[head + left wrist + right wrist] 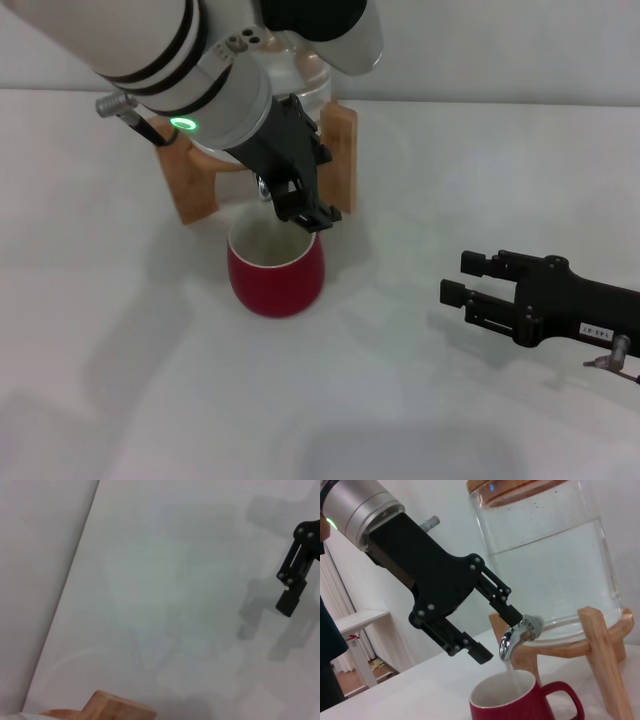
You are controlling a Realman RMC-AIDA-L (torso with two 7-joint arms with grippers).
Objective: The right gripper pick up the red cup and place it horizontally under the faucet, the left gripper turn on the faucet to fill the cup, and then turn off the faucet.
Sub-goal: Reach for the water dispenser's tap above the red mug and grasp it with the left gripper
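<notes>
The red cup (275, 275) stands upright on the white table under the faucet (514, 639), a chrome tap on the clear water jar (550, 555). In the right wrist view a thin stream of water runs from the spout into the cup (520, 707). My left gripper (300, 205) is open at the faucet. In the right wrist view one of its fingertips (512, 614) touches the top of the tap and the other hangs free beside the spout. My right gripper (455, 278) is open and empty, low over the table to the right of the cup.
The jar rests on a wooden stand (340, 150) at the back of the table, which also shows in the right wrist view (600, 645). The left wrist view shows bare table top (165, 580), a corner of the stand (112, 707) and a right gripper finger (292, 587).
</notes>
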